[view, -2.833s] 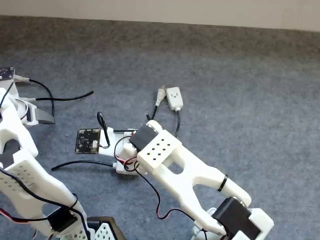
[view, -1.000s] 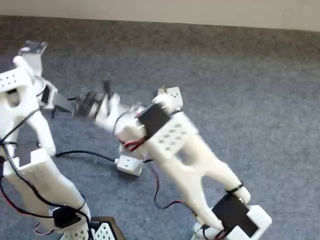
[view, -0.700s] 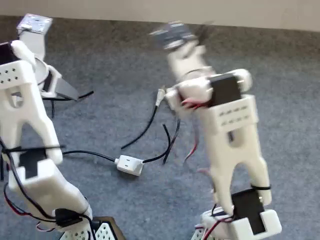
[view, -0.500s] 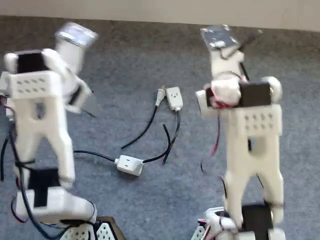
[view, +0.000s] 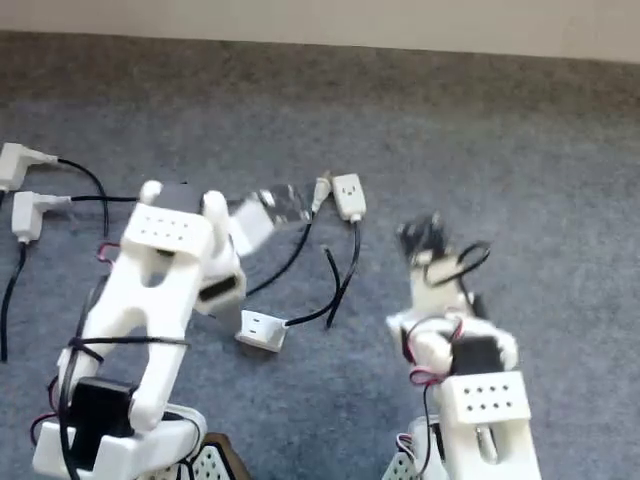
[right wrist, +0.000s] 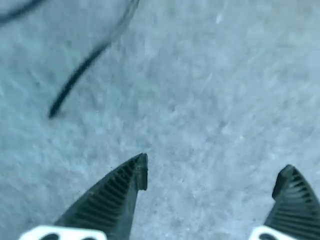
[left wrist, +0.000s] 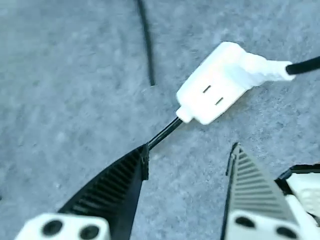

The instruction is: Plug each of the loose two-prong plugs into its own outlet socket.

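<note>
Grey carpet (view: 520,150) below. I see my left pincer (left wrist: 190,150) spread apart near a white socket (left wrist: 212,90). My right pincer (right wrist: 215,175) gapes wide too.

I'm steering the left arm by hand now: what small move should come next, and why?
Probably ease the left gripper down over the white socket, then close. Its fingers stand open and empty, and the socket lies just beyond their tips on the carpet, with nothing in between but its own cord.

Left tool (view: 268,210) blurred in high view, black cord (right wrist: 80,75) blurred and cut by right wrist view's edge
</note>
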Motion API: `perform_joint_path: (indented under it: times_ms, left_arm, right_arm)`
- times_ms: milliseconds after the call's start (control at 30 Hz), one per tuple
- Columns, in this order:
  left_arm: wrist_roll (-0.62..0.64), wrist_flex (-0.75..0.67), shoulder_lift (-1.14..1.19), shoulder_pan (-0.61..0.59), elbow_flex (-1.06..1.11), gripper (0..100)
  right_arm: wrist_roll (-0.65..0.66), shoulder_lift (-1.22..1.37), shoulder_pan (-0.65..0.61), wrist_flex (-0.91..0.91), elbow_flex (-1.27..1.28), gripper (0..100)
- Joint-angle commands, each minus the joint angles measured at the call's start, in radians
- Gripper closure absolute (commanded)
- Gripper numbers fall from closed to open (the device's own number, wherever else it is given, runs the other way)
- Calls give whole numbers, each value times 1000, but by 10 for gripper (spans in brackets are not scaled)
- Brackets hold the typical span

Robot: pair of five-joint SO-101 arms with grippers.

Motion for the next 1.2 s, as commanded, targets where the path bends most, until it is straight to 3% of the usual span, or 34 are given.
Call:
perform_joint_path:
  times_ms: [0,233,533,600,667,700,933,1167]
  left_arm:
    - [-15,-160,-42,77,127,740]
    - [29,-384,-35,182,246,740]
    - [28,-523,-33,265,380,747]
    - [28,-522,-33,274,387,808]
    - [28,-522,-41,269,384,931]
    - [28,-520,-42,260,377,995]
    - [20,-359,-42,94,199,995]
    - [2,-229,-31,-186,-179,995]
  right_arm:
    - [8,-59,10,-77,96,623]
    - [11,-64,107,-200,180,623]
    - [11,-64,114,-203,180,623]
    - [11,-62,114,-203,180,623]
    - [11,-62,113,-203,180,623]
    - [11,-61,113,-203,180,623]
    - [11,-61,113,-203,180,623]
    - [11,-61,113,-203,182,623]
